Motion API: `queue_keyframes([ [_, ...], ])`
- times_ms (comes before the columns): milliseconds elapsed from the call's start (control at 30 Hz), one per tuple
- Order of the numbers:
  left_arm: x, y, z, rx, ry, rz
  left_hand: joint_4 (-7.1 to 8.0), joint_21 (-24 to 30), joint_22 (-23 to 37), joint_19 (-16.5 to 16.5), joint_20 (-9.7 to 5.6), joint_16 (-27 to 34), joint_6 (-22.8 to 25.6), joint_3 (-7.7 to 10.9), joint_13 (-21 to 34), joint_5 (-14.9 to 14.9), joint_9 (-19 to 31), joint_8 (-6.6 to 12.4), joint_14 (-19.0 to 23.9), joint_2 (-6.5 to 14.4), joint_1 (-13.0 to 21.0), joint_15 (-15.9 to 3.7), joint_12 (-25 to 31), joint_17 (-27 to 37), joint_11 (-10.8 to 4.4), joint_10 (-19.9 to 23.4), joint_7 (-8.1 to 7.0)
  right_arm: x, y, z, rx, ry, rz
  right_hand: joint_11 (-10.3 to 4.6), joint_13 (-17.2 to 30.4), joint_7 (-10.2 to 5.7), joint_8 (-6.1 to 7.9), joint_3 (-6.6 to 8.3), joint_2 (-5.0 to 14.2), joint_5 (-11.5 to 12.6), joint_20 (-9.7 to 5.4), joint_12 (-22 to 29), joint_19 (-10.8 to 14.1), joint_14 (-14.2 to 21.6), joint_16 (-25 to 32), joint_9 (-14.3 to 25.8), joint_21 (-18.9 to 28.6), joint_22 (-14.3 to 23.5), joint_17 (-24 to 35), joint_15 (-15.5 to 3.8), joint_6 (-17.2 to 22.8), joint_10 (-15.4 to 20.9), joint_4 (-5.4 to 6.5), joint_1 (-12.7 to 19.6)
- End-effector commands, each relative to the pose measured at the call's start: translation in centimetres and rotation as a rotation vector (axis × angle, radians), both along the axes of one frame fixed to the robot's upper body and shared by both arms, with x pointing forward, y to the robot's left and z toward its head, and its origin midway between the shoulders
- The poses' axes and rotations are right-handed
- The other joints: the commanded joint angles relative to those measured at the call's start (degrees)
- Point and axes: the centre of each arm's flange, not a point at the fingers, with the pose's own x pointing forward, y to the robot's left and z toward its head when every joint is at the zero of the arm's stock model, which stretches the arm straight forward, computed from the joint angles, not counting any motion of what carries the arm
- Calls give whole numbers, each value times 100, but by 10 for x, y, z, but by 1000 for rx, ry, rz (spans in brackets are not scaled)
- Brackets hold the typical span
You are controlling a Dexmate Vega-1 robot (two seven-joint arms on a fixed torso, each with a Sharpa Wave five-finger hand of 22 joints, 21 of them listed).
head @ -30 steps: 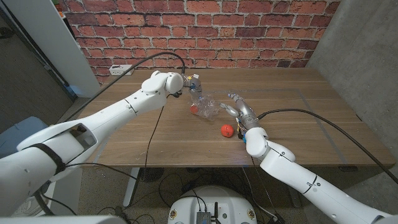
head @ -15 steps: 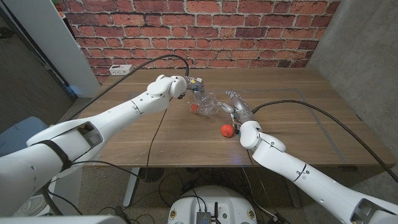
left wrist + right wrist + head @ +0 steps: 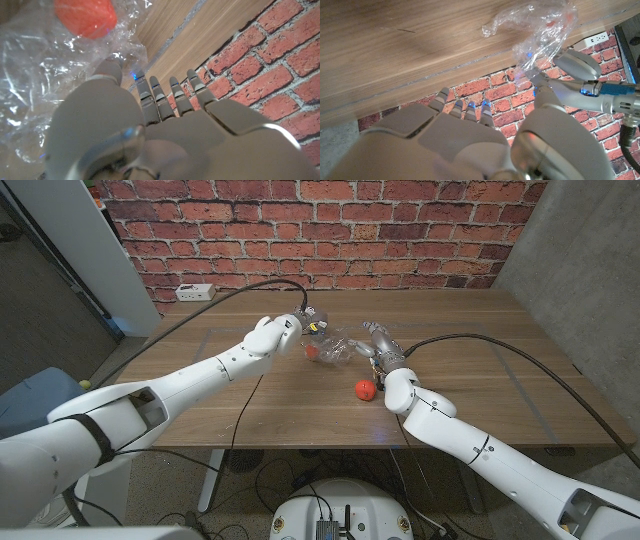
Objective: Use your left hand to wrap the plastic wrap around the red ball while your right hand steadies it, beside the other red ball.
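Note:
A red ball [image 3: 313, 351] lies inside crumpled clear plastic wrap [image 3: 338, 348] at the table's middle. In the left wrist view the ball [image 3: 85, 17] shows through the wrap [image 3: 40, 80]. My left hand [image 3: 298, 329] is at the wrap's left side; its thumb [image 3: 107, 71] presses on the film and is apart from the straight fingers [image 3: 167, 95]. My right hand [image 3: 379, 344] stands at the wrap's right side with fingers apart, holding nothing. The wrap [image 3: 540, 30] lies just beyond its fingertips [image 3: 465, 107]. A bare second red ball [image 3: 366, 389] sits nearer me, beside the right wrist.
The wooden table [image 3: 500, 380] has a white power strip [image 3: 196, 290] at its back left corner. A black cable [image 3: 262, 278] arcs over the left arm and another [image 3: 480, 340] trails from the right arm. A brick wall stands behind the table.
My left hand has come down and toward me, lowering the wrap's edge over the ball. My right hand has reached farther in to the wrap's right side.

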Motion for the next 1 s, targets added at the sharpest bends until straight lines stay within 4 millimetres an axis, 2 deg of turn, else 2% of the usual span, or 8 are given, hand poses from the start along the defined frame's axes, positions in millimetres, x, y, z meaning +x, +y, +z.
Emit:
queue_keyframes([
  [33,-8,2,-10,36,-198,-21,63,-52,-7,-90,46,-18,-1241,-170,98,107,-170,-559,-257,24,-158,-245,-55,-1,133,-566,46,-4,-1,4,-9,-8,2,-2,-3,13,23,-23,-8,32,-7,44,-3,-38,29,15,25,3,12,18,-19,-17,3,-32],
  [133,-11,7,-14,-11,-295,-56,56,-66,-9,-84,51,-2,-2254,-240,85,126,-388,-1186,-332,83,-184,-211,-43,-12,217,-907,-122,-4,-2,4,-13,-6,4,-11,-3,7,34,-25,-4,33,-8,56,13,-25,39,15,34,3,11,14,-12,-3,3,-30],
  [200,-13,11,-15,-71,-359,-94,66,-49,-7,-34,41,52,-2376,-173,63,135,-462,-1309,-239,268,-131,-275,1,3,192,-868,-197,-5,-2,3,-12,-7,3,-2,-4,7,37,-27,0,33,-2,61,21,-16,45,15,39,3,10,12,-13,1,5,-29],
  [400,-23,21,-13,-232,-455,-201,-67,179,10,510,-46,208,-1510,148,-36,-16,-668,-1205,441,733,153,-468,261,-10,114,-136,-532,-6,-3,4,-13,-13,0,-8,-4,4,50,-32,15,33,-3,72,26,-11,54,14,45,3,10,10,-2,11,15,-38],
  [600,-32,26,-14,-296,-559,-227,-136,311,29,771,-25,241,-1079,321,-99,-48,-717,-1171,824,824,297,-545,374,-26,151,301,-571,-5,-2,7,-17,-14,2,-13,-6,6,62,-33,40,32,-4,83,44,5,68,14,56,3,10,10,8,21,25,-43],
  [700,-37,28,-16,-335,-595,-275,-125,409,46,952,-15,242,-1068,438,-124,-34,-725,-1235,969,917,363,-569,410,-15,135,476,-793,-5,-1,9,-20,-15,-2,-12,-7,6,68,-33,50,32,-2,86,45,7,72,14,58,3,9,18,14,20,28,-43],
  [867,-47,38,-16,-386,-571,-430,212,615,101,1198,-185,391,-338,788,-122,-2,-687,-1077,1562,1168,216,-865,588,54,103,1057,-489,-4,-1,12,-23,-19,-6,-21,-9,1,74,-33,67,32,-12,95,56,12,79,14,65,2,9,8,18,32,33,-43],
  [1000,-56,46,-16,-407,-502,-559,945,873,142,1325,-375,754,1139,1028,85,-108,-436,-310,2768,1012,-497,-961,1032,223,14,2293,-16,-5,-2,14,-14,-30,-13,-14,-11,-6,88,-30,97,31,-19,113,64,20,88,13,70,2,9,2,44,69,43,-45],
])
